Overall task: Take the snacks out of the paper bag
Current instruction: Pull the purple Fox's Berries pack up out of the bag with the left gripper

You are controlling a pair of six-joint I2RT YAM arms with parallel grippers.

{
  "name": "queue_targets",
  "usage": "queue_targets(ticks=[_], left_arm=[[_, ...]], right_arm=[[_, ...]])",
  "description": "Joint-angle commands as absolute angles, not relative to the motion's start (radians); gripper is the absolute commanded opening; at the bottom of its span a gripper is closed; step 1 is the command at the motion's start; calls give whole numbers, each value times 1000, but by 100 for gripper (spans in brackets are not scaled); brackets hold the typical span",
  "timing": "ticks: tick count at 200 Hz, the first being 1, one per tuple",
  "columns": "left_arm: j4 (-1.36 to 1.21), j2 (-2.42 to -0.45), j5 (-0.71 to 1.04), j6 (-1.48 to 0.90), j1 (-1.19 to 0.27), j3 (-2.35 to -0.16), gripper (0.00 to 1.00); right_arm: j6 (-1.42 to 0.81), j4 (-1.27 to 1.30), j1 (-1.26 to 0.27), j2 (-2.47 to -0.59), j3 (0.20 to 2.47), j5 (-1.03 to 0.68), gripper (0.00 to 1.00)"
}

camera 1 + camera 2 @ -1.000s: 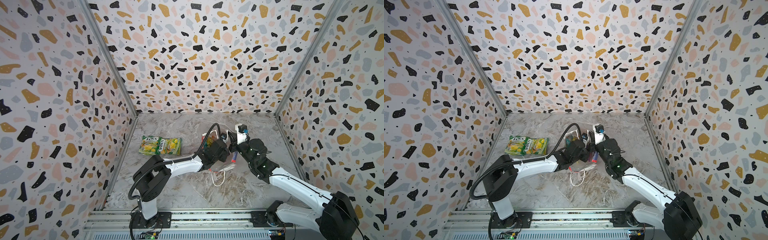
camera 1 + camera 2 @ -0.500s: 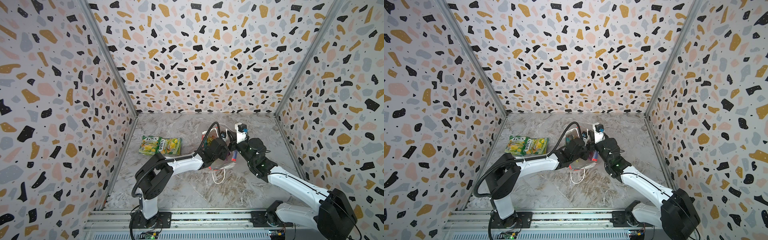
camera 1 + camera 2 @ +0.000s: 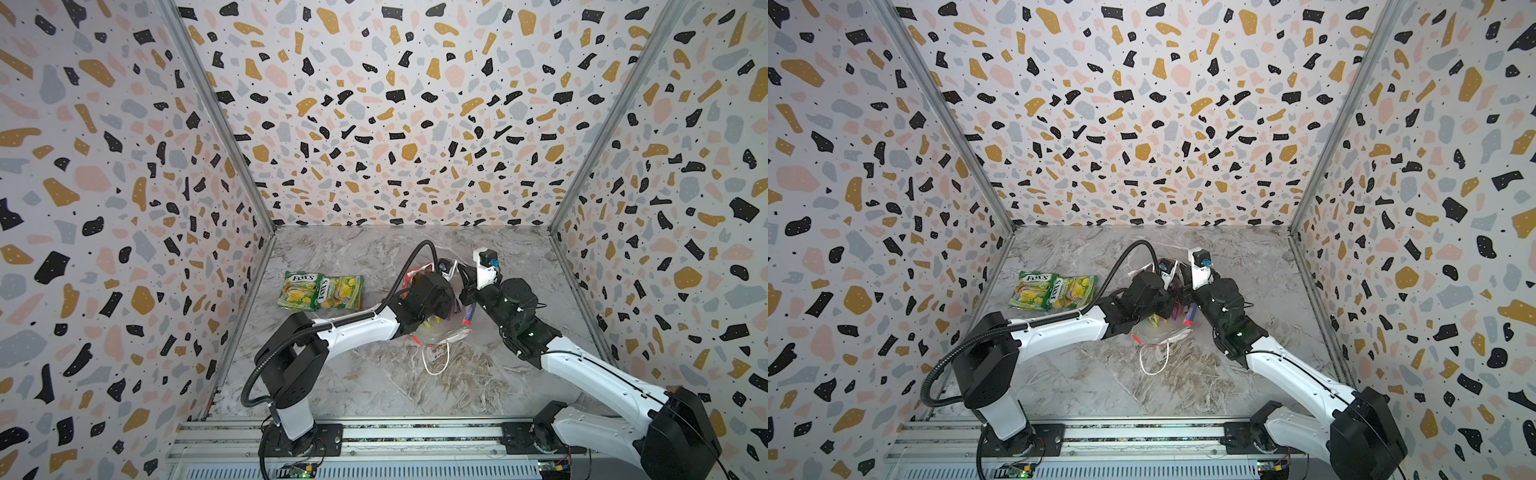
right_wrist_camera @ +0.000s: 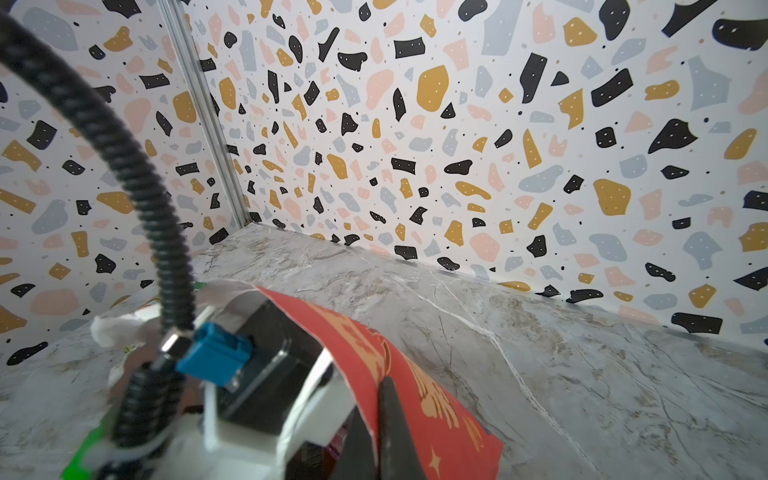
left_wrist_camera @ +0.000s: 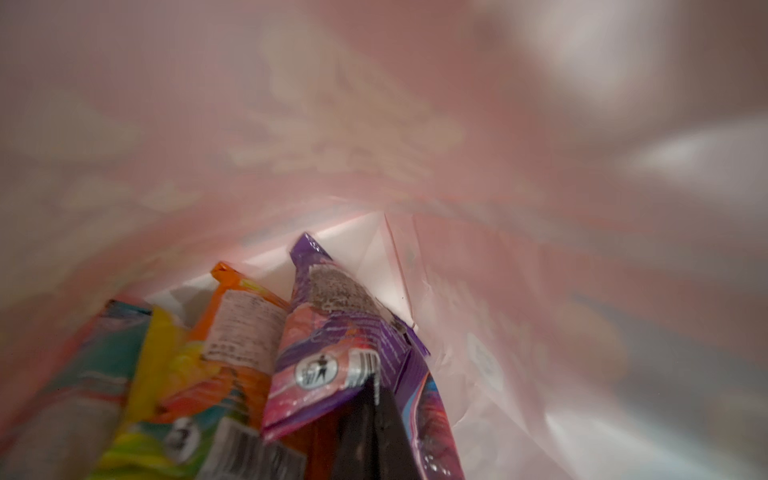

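Note:
The red paper bag [image 4: 415, 386] stands mid-table, its white lining [image 3: 442, 332] facing up in both top views. My left gripper [image 5: 368, 424] is deep inside it, shut on the purple packet [image 5: 328, 316]. Beside that packet stand an orange one [image 5: 241, 328], a yellow one [image 5: 153, 365] and a teal-red one [image 5: 91, 365]. My right gripper [image 4: 386, 419] is shut on the bag's red wall near the rim. Two green-yellow FOX'S packets [image 3: 301, 291] [image 3: 340, 293] lie flat on the table, left of the bag.
A white cord handle [image 3: 436, 361] trails from the bag toward the front. Terrazzo-patterned walls [image 3: 395, 124] close in three sides. A metal rail [image 3: 395, 436] with both arm bases runs along the front. The left arm's black cable [image 4: 137, 178] arcs over the bag.
My left gripper has closed inside the bag, pinching the purple packet. The right gripper keeps its hold on the bag wall and has barely moved.

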State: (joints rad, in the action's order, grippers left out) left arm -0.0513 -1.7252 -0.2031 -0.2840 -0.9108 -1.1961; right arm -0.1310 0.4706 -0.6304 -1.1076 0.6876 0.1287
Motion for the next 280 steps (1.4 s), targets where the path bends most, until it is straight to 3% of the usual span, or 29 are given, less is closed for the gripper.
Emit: queue_targets(ticks=[1,111,167,280], left_arm=[[-56,-1666,-225,-278,-918,-1251,0],[68,-1446,-276,-202,-952,-1227,0],[8,-1330,-312,-141,-957,-1109,0],[-5,-1159,-262,-118,-956,-1095,0]], right_arm=[[-144,492,-626,-1071,692,153,0],[-241,443,-560,-1110,746,120,0],[-276,405,-554,-1128,787,131,0],[-299,299,-526,-1147,858,158,0]])
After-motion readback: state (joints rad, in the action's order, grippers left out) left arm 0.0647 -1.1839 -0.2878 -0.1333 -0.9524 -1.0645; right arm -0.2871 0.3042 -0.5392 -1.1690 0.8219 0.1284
